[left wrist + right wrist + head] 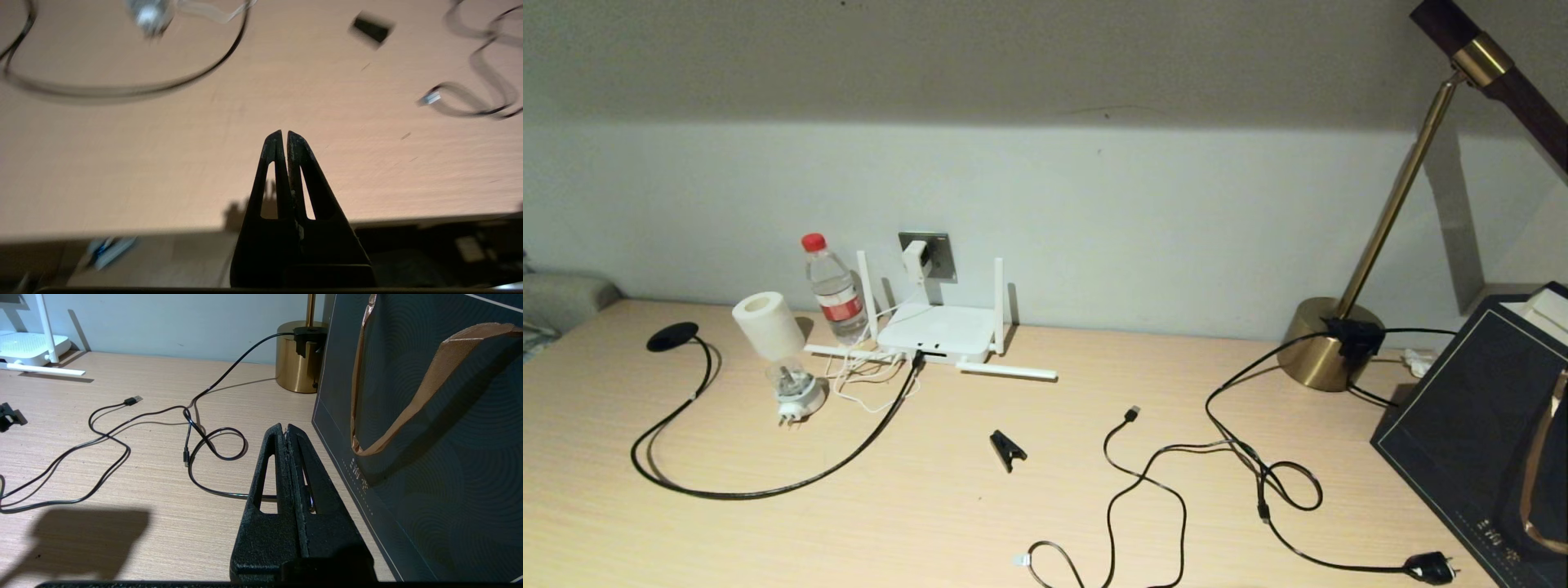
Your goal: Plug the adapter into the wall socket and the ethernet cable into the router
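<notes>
A: Where is the adapter (916, 259)?

B: Left of the middle of the head view. The little white cube sits on the grey wall socket (929, 254), and it looks plugged in. Its thin white cord hangs down to the router (938, 331) just below.

A: And the ethernet cable (768, 488)?

B: The thick black one curls over the left side of the table (947, 523). Its tip goes into the front edge of the router, so I think it is in too.

A: So what is left?

B: Nothing that I can see. Both jobs look done.

A: What about the grippers?

B: The left gripper (284, 133) is pinched tight and holds nothing. It hangs over the near edge of the table. The right gripper (284, 426) is pinched tight too, holding nothing, parked beside the dark paper bag (429, 416).
</notes>
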`<state>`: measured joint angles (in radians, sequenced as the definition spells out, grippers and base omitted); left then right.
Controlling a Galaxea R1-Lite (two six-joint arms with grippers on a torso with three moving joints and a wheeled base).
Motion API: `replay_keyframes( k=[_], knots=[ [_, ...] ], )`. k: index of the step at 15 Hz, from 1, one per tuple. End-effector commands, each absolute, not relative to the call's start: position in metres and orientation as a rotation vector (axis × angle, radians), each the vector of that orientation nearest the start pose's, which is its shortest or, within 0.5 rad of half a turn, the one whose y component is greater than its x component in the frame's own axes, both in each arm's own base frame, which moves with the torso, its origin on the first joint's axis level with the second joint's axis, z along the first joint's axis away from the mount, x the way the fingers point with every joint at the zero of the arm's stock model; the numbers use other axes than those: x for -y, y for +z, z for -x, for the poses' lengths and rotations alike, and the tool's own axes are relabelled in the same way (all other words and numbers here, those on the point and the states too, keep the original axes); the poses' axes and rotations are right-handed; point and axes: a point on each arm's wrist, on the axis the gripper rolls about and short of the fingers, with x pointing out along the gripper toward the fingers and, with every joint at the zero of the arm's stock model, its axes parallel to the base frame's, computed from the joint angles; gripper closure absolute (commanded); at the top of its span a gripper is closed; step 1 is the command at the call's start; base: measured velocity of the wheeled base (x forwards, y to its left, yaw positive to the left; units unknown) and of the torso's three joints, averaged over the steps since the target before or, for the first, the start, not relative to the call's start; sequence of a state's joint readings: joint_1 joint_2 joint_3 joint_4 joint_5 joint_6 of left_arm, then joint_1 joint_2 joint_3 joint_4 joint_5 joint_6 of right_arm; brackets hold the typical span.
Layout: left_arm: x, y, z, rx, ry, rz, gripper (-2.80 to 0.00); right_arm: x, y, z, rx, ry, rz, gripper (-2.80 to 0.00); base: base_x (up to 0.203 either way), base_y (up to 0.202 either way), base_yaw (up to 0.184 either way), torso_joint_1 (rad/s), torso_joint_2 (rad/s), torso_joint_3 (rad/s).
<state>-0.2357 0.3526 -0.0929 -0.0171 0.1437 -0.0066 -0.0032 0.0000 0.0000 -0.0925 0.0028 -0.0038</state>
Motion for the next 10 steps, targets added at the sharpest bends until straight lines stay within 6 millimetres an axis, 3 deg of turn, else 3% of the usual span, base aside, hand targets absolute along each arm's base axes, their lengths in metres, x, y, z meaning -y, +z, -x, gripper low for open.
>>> replay_keyframes(
  k=[1, 3, 6, 10],
  knots=[
    [-0.003, 0.093, -0.002, -0.285, 0.031, -0.052, 0.00, 0.000, 0.075, 0.020, 0.057, 0.000, 0.005, 0.00, 0.000, 0.000, 0.000, 0.000, 0.00, 0.000],
    [-0.002, 0.091, 0.003, -0.247, 0.000, -0.107, 0.00, 0.000, 0.075, 0.020, 0.057, 0.000, 0.005, 0.00, 0.000, 0.000, 0.000, 0.000, 0.00, 0.000],
    [0.002, 0.087, 0.018, -0.034, -0.110, -0.110, 0.00, 0.000, 0.075, 0.020, 0.057, 0.000, 0.005, 0.00, 0.000, 0.000, 0.000, 0.000, 0.00, 0.000],
    [0.000, 0.082, 0.024, 0.038, -0.013, 0.053, 0.00, 0.000, 0.075, 0.020, 0.057, -0.001, 0.005, 0.00, 0.000, 0.000, 0.000, 0.000, 0.00, 0.000]
  ],
)
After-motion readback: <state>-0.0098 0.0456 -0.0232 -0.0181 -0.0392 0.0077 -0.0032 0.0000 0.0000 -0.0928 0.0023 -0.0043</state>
